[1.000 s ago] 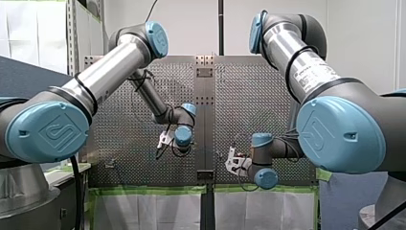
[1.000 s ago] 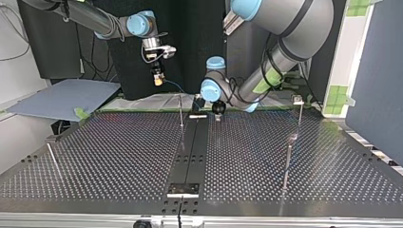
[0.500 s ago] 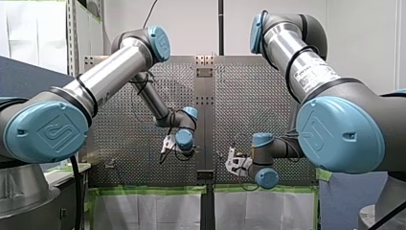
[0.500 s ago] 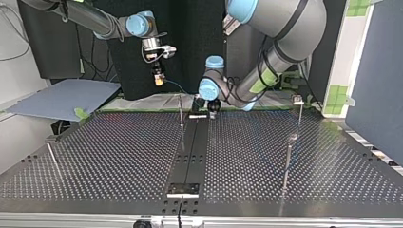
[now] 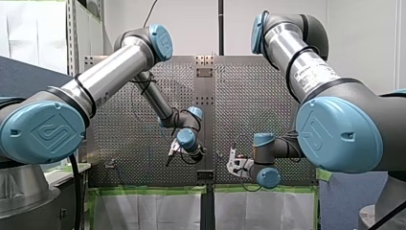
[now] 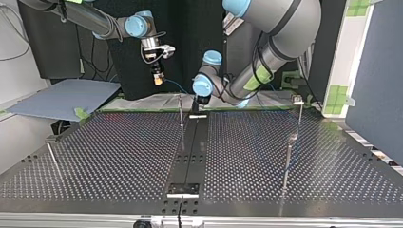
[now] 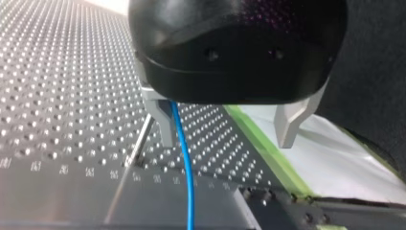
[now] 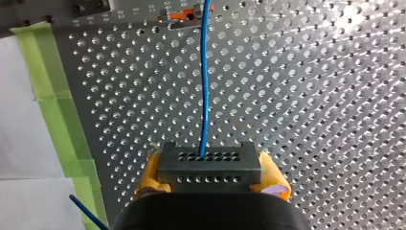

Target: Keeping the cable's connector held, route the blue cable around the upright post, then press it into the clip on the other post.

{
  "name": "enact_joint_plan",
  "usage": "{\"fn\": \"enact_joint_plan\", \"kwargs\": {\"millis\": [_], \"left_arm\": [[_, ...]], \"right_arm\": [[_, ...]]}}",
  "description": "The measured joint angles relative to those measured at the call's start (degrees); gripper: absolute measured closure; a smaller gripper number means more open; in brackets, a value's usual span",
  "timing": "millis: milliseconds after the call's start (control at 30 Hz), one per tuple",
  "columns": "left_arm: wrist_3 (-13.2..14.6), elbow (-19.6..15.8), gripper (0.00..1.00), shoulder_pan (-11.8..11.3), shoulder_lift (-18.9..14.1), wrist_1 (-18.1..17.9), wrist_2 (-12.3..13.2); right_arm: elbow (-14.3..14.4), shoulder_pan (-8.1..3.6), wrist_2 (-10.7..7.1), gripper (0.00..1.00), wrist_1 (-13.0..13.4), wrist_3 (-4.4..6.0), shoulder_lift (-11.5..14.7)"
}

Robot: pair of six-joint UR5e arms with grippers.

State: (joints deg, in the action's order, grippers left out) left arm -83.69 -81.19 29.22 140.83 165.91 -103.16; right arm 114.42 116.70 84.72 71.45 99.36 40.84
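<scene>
Between the yellow pads (image 8: pixel 149 173) of my right pincer (image 8: pixel 210 176) sits the grey connector (image 8: pixel 209 165), clamped tight. From it the blue cable (image 8: pixel 206 86) leads straight ahead over the perforated table (image 8: pixel 311 96). My left pincer (image 7: pixel 230 132) is spread wide. The cable runs just inside one metal finger (image 7: pixel 165 122), and a thin post (image 7: pixel 139 146) stands just outside it.

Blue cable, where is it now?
In the right wrist view the blue cable comes out of the grey connector pinched in my right claw; in the left wrist view it runs between the open fingers of my left claw, beside a post.
</scene>
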Motion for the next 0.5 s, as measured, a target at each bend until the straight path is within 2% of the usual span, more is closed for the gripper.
{"fn": "enact_joint_plan", "kwargs": {"millis": [233,500], "left_arm": [[-0.26,0.0,0.0,1.09,0.0,0.13,0.47],[-2.02,0.0,0.0,3.03,-0.03,0.13,1.26]], "right_arm": [[-0.02,0.24,-0.06,1.0,-0.77,-0.35,0.0],[-0.02,0.49,-0.84,1.0,-0.95,-0.2,0.0]]}}
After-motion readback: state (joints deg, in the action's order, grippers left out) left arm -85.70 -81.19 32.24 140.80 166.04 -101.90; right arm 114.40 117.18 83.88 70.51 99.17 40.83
